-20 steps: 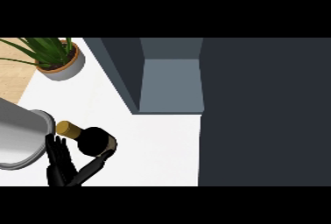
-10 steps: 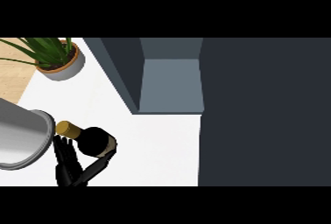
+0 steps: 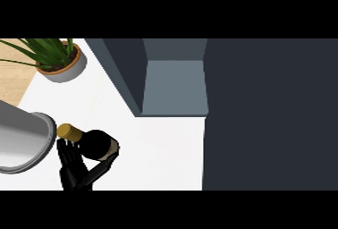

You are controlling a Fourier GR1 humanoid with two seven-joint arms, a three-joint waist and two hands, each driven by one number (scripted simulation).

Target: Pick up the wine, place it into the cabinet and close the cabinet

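- White counter (image 3: 165, 147) fills the lower left of the frame, open cabinet (image 3: 175, 85) above.
- Left hand (image 3: 79, 167) is open beside the wine (image 3: 95, 143), lower left.
- Glass: probably heavy, slippery, breakable; best held around the body.

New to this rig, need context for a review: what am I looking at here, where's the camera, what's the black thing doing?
The camera sits at a humanoid robot's head, looking steeply down at a white counter. The black shape at lower left is one hand, fingers nearly straight beside a dark wine bottle with a gold cap; which hand it is I cannot tell. Beside it is a grey pot. A potted plant stands at top left. The grey recess is the open cabinet.
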